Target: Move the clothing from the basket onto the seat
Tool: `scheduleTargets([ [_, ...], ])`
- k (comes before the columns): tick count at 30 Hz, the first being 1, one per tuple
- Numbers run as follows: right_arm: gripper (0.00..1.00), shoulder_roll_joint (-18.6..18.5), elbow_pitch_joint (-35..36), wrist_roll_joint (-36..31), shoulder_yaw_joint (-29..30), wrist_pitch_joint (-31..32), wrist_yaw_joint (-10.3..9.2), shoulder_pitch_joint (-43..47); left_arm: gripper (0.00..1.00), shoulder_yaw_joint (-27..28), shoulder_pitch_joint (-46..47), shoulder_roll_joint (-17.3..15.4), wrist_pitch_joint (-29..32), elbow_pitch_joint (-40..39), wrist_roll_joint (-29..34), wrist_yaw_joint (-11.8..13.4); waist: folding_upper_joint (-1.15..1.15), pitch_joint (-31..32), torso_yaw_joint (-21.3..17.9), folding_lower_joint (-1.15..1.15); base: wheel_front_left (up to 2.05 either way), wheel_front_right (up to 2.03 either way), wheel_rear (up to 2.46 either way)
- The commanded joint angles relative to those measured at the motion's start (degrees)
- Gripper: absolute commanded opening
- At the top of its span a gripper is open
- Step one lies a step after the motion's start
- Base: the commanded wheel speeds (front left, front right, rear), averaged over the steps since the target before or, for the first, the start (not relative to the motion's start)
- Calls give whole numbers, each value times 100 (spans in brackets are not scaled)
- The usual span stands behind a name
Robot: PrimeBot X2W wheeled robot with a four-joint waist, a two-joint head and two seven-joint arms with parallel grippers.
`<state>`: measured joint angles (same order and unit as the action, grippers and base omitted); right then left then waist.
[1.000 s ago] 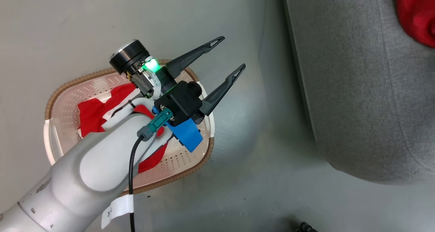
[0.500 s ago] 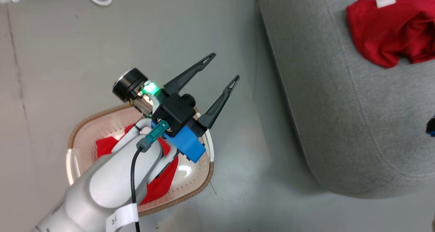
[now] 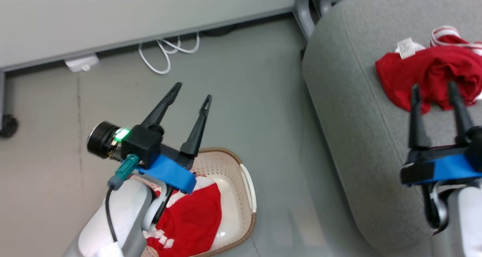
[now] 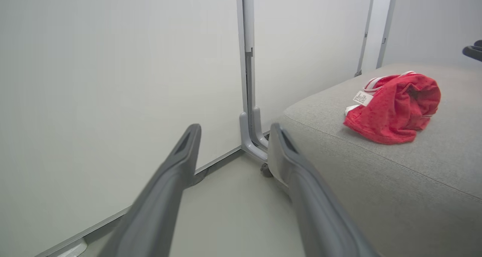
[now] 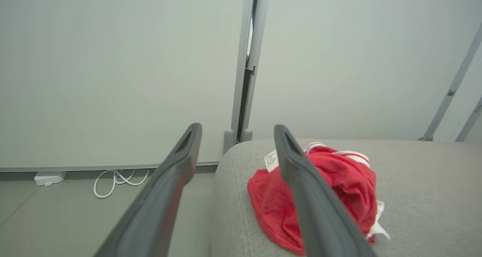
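Observation:
One red garment with a white label (image 3: 429, 74) lies bunched on the grey seat (image 3: 361, 110), also seen in the left wrist view (image 4: 395, 110) and the right wrist view (image 5: 331, 196). My right gripper (image 3: 433, 89) hovers open just in front of it, nothing between its fingers. A second red garment with white trim (image 3: 188, 219) lies in the cream basket (image 3: 241, 181) at the lower left. My left gripper (image 3: 192, 91) is open and empty above the floor, beyond the basket's far rim; its arm covers part of the basket.
A pale wall panel runs along the back, with a grey metal post (image 3: 303, 8) at the seat's corner. White cables (image 3: 169, 51) and a white adapter (image 3: 81, 63) lie on the floor by the wall. A dark caster (image 3: 7, 125) sits at far left.
The head camera has tilted up, bringing the wall and more of the seat into view. My right gripper has come into view, open, in front of the red garment lying on the seat.

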<state>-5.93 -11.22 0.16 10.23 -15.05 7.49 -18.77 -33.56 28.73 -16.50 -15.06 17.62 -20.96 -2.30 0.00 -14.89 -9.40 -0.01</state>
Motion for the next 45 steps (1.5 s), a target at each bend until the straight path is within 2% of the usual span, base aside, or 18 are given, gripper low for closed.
scheduleTargets([
  [1, 100, 35, 55, 49, -126, -20, 1, 149, 100, 153, -146, 23, -16, -39, 40, -1, 0, 300, 242, 1, 0, 0, 0],
  [11, 100, 219, 53, 236, -837, -20, 1, 557, 100, 1445, -1272, 210, -16, -255, 396, -71, 0, 882, 624, 1, 0, 0, 0],
  [22, 100, 298, 33, 268, -936, -20, 1, 1289, 100, 2475, -2200, 655, -15, -351, 822, -269, 0, 1279, 934, 1, 0, 0, 0],
  [31, 100, 307, -36, 439, -873, -20, 1, 1781, 100, 2850, -2584, 900, -16, -306, 1109, -423, 0, 1433, 1044, 1, 0, 0, 0],
  [45, 100, 308, -84, 507, -849, -20, 1, 1865, 100, 3004, -2618, 1052, -16, -174, 1334, -525, 0, 1470, 1095, 1, 0, 0, 0],
])
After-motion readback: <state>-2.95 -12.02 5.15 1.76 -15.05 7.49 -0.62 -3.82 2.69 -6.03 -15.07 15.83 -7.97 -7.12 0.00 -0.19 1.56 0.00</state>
